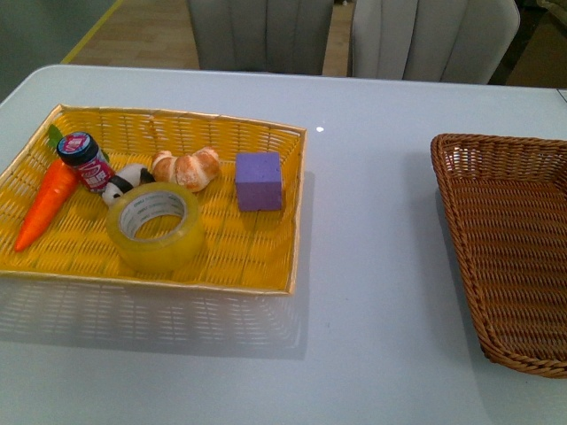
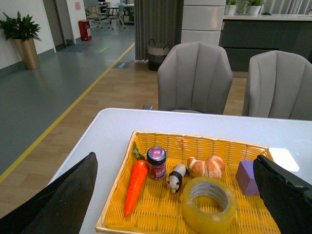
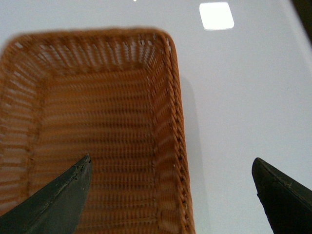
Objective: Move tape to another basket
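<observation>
Tape (image 1: 155, 226) lies flat, lower left of front view; looks light, stiff, slick, so pinch wall thru hole. Left gripper (image 2: 174, 161) wide; right gripper (image 3: 170, 158) wide over basket (image 3: 97, 122).

White table (image 1: 372, 310): yellow woven basket (image 1: 299, 204) sits on left part, brown wicker basket (image 1: 514, 239) at right edge, well apart.

tape (image 1: 156, 247): open above | panda (image 1: 122, 185), croissant (image 1: 187, 168) just behind | basket (image 1: 509, 248): unobstructed

Office: corridor (image 2: 73, 73), plant (image 2: 20, 28), mtg chairs (image 2: 195, 78)
</observation>
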Controlling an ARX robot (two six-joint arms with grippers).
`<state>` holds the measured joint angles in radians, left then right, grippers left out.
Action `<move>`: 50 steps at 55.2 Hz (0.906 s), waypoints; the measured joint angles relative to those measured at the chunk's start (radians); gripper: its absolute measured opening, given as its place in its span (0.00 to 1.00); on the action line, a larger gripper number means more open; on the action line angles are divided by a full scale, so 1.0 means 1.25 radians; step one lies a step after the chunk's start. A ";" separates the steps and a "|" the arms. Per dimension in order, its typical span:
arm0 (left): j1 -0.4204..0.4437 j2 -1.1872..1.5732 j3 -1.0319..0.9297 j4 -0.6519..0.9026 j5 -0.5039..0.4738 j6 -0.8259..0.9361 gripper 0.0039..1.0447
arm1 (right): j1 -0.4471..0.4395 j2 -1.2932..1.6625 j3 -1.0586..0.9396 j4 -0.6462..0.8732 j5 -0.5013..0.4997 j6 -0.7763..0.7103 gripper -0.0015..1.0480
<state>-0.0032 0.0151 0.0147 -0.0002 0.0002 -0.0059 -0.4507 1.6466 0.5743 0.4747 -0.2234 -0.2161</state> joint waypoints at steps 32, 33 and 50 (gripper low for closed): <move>0.000 0.000 0.000 0.000 0.000 0.000 0.92 | 0.017 0.489 0.363 -0.112 0.058 -0.085 0.71; 0.000 0.000 0.000 0.000 0.000 0.000 0.92 | 0.018 0.491 0.364 -0.114 0.058 -0.085 0.69; 0.000 0.000 0.000 0.000 0.000 0.000 0.92 | 0.067 0.486 0.339 -0.124 0.039 -0.048 0.23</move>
<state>-0.0032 0.0151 0.0147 -0.0002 0.0002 -0.0059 -0.3664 2.2539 0.9977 0.3195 -0.1749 -0.2764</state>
